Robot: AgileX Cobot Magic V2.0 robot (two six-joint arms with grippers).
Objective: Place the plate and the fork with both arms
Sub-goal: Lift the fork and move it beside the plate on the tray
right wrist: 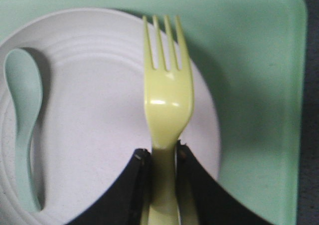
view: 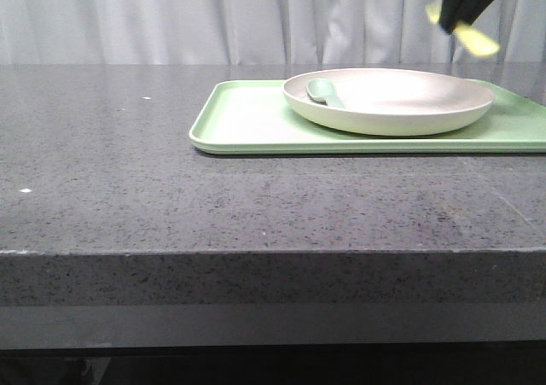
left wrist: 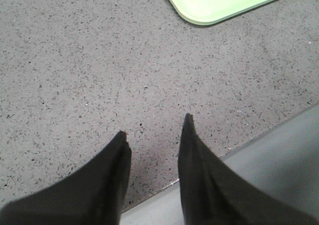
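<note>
Right gripper (right wrist: pixel 162 157) pinching pale-yellow fork (right wrist: pixel 167 90) — four tines, above cream plate (right wrist: pixel 99 135); left gripper (left wrist: pixel 154 135) jaws spread.

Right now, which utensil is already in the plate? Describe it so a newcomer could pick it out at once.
Find the light-green tray on the dark speckled table, then the round cream plate sitting on it. Lying inside the plate near its rim is the spoon. It is pale grey-green with a rounded bowl, unlike the yellow, tined fork held above by the right gripper.
</note>
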